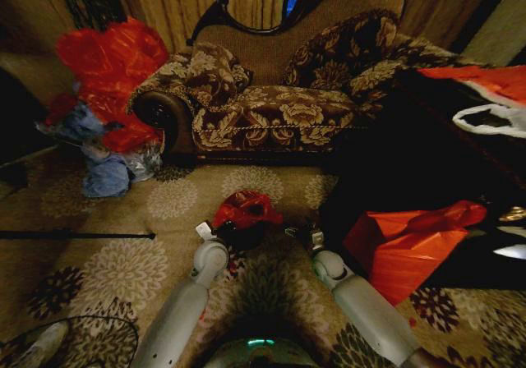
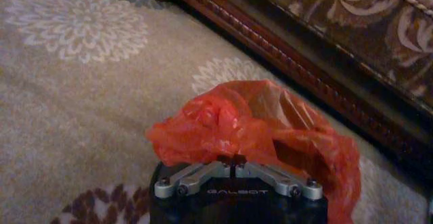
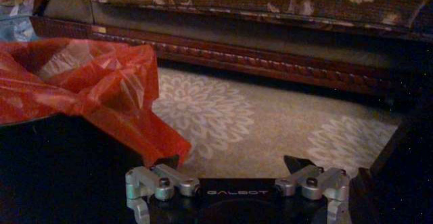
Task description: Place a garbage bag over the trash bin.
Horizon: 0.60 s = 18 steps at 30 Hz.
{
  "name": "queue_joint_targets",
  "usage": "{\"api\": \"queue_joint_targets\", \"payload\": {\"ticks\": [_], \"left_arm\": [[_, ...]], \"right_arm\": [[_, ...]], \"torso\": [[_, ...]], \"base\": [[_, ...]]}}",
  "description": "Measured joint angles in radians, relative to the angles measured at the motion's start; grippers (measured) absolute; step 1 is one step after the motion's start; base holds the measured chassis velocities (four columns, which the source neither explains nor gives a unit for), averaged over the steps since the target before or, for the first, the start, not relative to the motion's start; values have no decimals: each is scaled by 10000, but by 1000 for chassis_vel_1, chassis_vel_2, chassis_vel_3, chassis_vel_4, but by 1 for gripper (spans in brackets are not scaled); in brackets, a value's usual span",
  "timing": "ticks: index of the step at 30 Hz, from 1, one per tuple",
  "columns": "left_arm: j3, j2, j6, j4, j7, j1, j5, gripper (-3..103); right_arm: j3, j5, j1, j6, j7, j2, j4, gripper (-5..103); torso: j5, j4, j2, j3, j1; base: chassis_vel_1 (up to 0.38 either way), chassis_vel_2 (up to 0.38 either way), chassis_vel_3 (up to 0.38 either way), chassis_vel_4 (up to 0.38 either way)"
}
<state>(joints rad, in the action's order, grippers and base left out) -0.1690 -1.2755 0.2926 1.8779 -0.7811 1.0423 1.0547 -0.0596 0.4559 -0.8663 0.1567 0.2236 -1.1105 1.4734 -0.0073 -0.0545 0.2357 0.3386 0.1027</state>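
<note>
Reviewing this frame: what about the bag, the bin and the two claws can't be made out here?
- Trash bin: in the head view the garbage bag covers its rim; whether the bag sits around the rim or only on top is unclear.
- Left claw: in the left wrist view its fingertips vanish into the bag's folds, so the pinch itself is hidden.
- Right claw: open beside the bin; its fingertips are lost in dark shadow.

Left hand pinched closed, right hand spread
</note>
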Motion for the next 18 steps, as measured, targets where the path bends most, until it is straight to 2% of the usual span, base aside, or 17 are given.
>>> {"api": "queue_joint_targets", "payload": {"ticks": [2, 3, 4, 5, 7, 9, 10, 11, 13, 16, 18], "left_arm": [[12, 57, 1, 115, 284, 264, -298, 0], [32, 142, 40, 278, 748, 664, -713, 0], [53, 174, 64, 338, 944, 855, -903, 0], [53, 174, 64, 338, 944, 855, -903, 0], [144, 247, 128, 477, 1475, 1459, -1401, 0], [169, 252, 143, 481, 1622, 1598, -1547, 0], [196, 254, 151, 475, 2013, 1820, -1922, 0], [226, 255, 157, 394, 2516, 2023, -2420, 0], [249, 253, 157, 338, 2691, 2081, -2605, 0], [369, 148, 110, -415, 3408, 2056, -3314, 0], [392, 102, 71, -709, 3537, 1957, -3441, 0]], "right_arm": [[12, 8, -63, 5, 52, 8, 74, 100], [26, 12, -96, 13, 67, 20, 105, 100], [39, 10, -99, 13, 69, 20, 105, 100], [39, 10, -99, 13, 69, 20, 105, 100], [64, 9, -94, 17, 109, 16, 105, 100], [64, 9, -93, 18, 121, 12, 105, 100], [65, 7, -92, 20, 126, 11, 106, 100], [60, 6, -99, 22, 128, 10, 113, 100], [56, 5, -103, 22, 128, 8, 116, 100], [44, -5, -126, 22, 128, -42, 121, 100], [34, -9, -137, 22, 128, -58, 130, 100]], "torso": [[-1, 0, 0, 0, 0], [0, 0, 0, -1, 0], [-1, 1, 0, -2, -1], [-1, 1, 0, -2, -1], [-1, 2, 0, -2, -1], [-1, 2, 0, -2, -1], [-1, 2, 0, -2, -1], [0, 2, 0, -2, -1], [0, 2, 0, -2, -1], [0, 2, 0, -1, -1], [0, 2, 0, -1, -1]], "base": [[0, 0, 0, 0], [0, 0, 0, 0], [0, 0, 0, 0], [0, 0, 0, 0], [0, 0, 0, 0], [0, 0, 0, 0], [0, 0, 0, 0], [0, 0, 0, 0], [0, 0, 0, 0], [0, 0, 0, 0], [0, 0, 0, 0]]}}
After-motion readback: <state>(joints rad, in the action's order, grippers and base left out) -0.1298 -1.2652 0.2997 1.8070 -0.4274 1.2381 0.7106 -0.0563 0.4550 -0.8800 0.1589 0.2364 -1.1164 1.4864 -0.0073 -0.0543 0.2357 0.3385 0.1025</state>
